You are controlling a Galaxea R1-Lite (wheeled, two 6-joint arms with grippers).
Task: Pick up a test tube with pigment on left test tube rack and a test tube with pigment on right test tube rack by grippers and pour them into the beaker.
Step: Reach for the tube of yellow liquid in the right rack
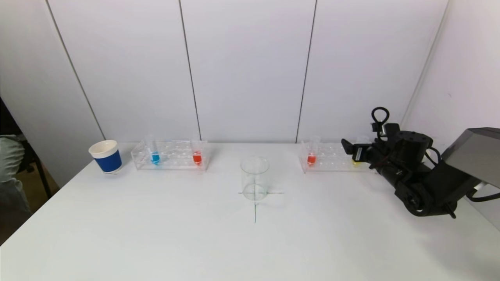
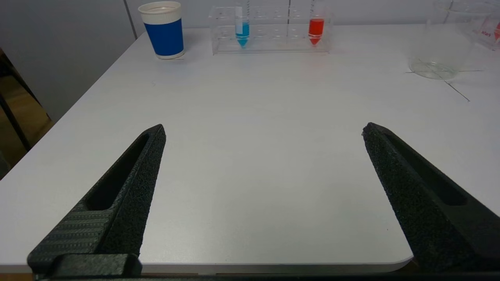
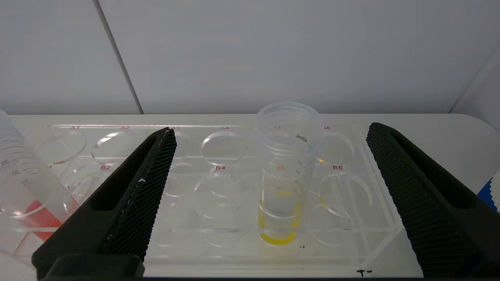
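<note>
Right gripper [image 3: 271,140]: open wide, holding nothing; it stood level with the right test tube rack [image 1: 332,158] at that rack's outer end, fingers [image 3: 133,187] spread either side of the yellow tube [image 3: 287,171].
Yellow tube: upright in a front-row hole marked B5, uncapped, yellow pigment low in its tip; it sat nearer one finger than the other in the right wrist view, not centred.
Red tube, right rack [image 1: 311,156]: seated at the rack's inner end, leaning slightly, well apart from the yellow one.
Left gripper [image 2: 263,130]: open, empty, out of the head view; it hovered near the table's [image 1: 156,234] front edge, well short of the left test tube rack [image 2: 269,35].
Left rack contents: blue tube [image 2: 242,29] and red tube [image 2: 316,29], both upright.
Beaker [image 1: 254,177]: clear, apparently empty, standing on a drawn cross between the two racks.
Paper cup [image 1: 106,156]: blue and white, just beside the left rack's outer end.
Step in hand (judged): closing the right gripper on the yellow tube.
Handling note (judged): centre the tube between the fingers first, advance until the pads flank the wall below the threaded rim, close gently, then lift straight up so the tube clears its hole without tipping the light rack.
Risk (judged): an off-centre squeeze could shove the tube sideways and spill pigment, the mouth being open.
</note>
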